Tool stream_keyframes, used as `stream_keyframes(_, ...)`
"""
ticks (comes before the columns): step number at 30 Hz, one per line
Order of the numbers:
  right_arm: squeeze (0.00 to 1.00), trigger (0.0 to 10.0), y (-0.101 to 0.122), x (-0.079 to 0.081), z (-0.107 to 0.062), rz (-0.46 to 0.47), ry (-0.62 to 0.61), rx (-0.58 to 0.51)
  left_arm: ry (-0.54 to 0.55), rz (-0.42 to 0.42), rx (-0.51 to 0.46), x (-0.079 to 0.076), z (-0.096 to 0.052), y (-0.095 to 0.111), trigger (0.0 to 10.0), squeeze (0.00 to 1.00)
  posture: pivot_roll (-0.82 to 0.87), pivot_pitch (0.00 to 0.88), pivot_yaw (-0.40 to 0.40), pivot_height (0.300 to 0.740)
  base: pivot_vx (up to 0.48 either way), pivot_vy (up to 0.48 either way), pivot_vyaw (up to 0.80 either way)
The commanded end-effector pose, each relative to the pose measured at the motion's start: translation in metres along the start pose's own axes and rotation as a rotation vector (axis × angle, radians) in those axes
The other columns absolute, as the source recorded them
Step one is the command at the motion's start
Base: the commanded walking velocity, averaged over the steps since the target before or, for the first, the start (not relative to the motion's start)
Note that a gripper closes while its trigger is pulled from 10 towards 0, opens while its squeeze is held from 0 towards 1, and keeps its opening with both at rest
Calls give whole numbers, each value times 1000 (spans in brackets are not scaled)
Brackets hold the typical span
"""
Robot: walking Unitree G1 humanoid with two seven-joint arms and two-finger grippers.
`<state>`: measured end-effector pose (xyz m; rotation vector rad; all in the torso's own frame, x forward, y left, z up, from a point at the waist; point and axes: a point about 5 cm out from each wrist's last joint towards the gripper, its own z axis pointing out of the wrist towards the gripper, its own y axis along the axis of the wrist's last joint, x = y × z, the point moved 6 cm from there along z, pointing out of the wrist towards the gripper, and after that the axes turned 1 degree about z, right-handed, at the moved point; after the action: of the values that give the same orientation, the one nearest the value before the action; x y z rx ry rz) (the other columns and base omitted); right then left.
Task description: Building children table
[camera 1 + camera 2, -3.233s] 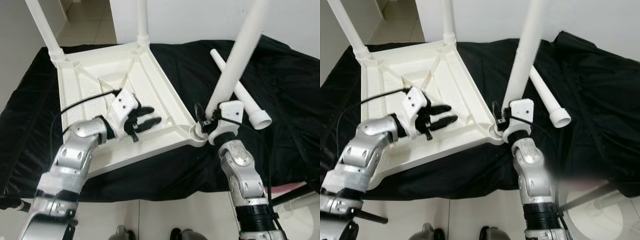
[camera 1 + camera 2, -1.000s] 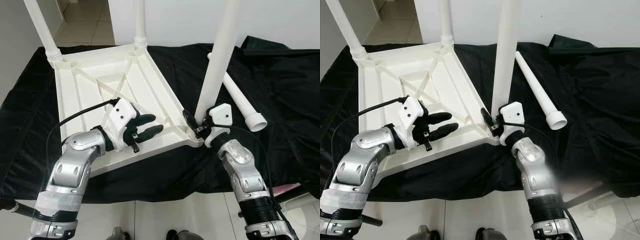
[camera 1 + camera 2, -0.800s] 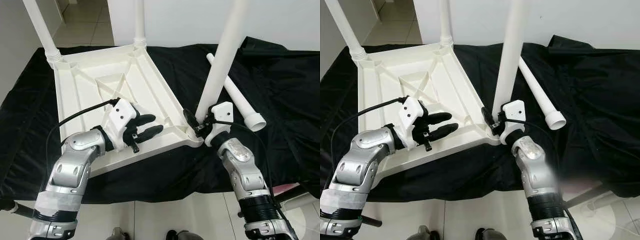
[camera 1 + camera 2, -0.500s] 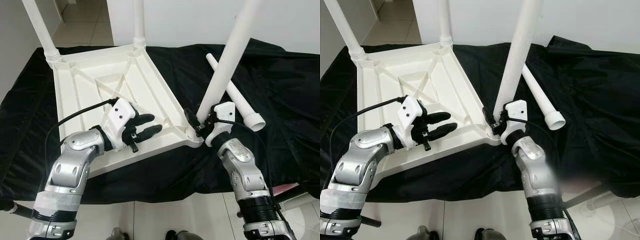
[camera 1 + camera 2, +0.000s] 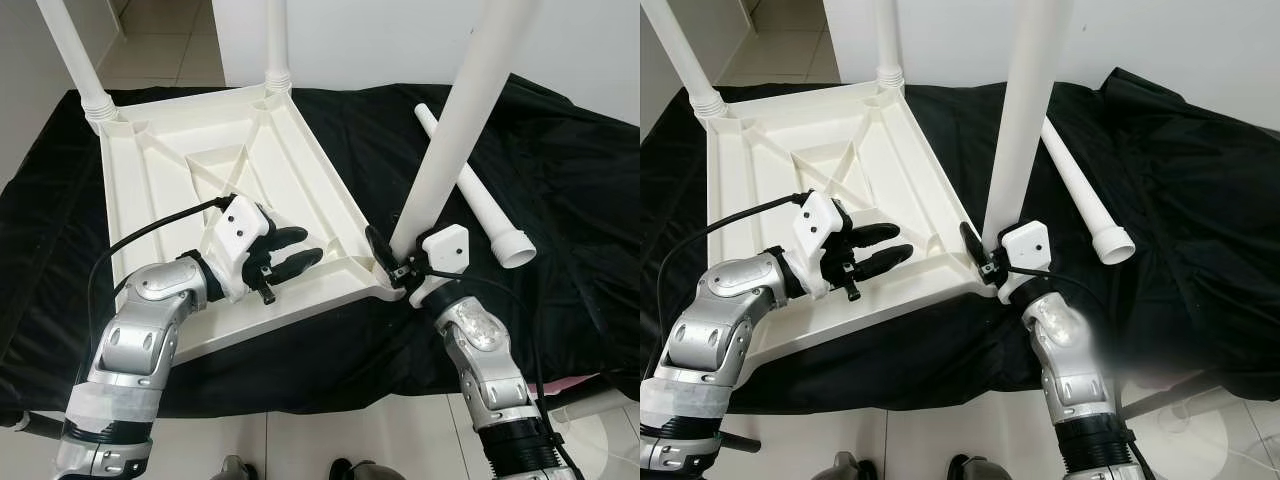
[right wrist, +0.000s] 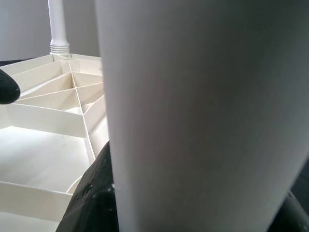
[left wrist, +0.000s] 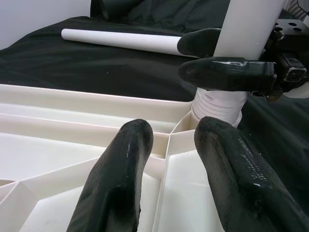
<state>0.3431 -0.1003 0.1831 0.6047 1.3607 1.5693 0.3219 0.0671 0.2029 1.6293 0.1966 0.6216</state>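
- Two black fingers of the right gripper point(image 5: 390, 262) are clamped around the base of a white table leg point(image 5: 452, 140), just above the ribbed collar where it enters the near corner socket of the tabletop; one finger point(image 5: 379, 246) shows on the leg's left side.
- That leg rises from the corner and leans slightly to the robot's right.
- In the right wrist view the leg point(image 6: 203, 111) stands close before the camera, with the tabletop's ribs point(image 6: 58, 111) beyond it.
- Left gripper point(image 5: 300, 249) hovers just above the upturned underside of the tabletop, its two fingers spread apart and holding nothing, pointing toward the near corner.
- In the left wrist view its fingertips point(image 7: 133, 145) lie either side of a raised rib, with the ribbed collar point(image 7: 217, 104) of the held leg just ahead.
- White tabletop point(image 5: 170, 170) lies upside down on a black cloth point(image 5: 570, 170), ribbed underside up.
- Two more legs already stand in its far corners: one at the far left point(image 5: 70, 55), one at the far middle point(image 5: 277, 45).
- One loose leg point(image 5: 470, 190) lies flat on the cloth to the right of the tabletop, its wide end nearer the robot, passing behind the held leg.
- Pale floor point(image 5: 350, 440) shows below the cloth's near edge.
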Motion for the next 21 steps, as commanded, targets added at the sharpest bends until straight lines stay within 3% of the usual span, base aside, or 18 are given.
stream_keyframes(1,0,10000,-35,17,-11,61,56,133,120,9,16,15,-2,0,10000,0,-39,149,-6,740,0,0,0)
stream_keyframes(5,0,10000,-37,14,-10,96,40,140,119,11,15,15,-2,0,10000,0,-36,146,-5,740,0,0,0)
stream_keyframes(6,0,10000,-41,10,-7,199,9,158,115,17,16,16,-2,0,10000,0,-34,143,-5,740,0,0,0)
stream_keyframes(10,0,10000,-49,7,-11,263,-15,175,116,24,16,17,-2,2,10000,0,-26,137,-6,740,0,0,0)
stream_keyframes(15,0,10000,-60,9,-14,296,-20,242,119,26,17,18,-3,2,10000,0,-24,134,-6,740,0,0,0)
stream_keyframes(21,0,10000,-59,7,-6,248,2,282,126,31,20,22,-5,2,10000,0,-22,128,-4,740,0,0,0)
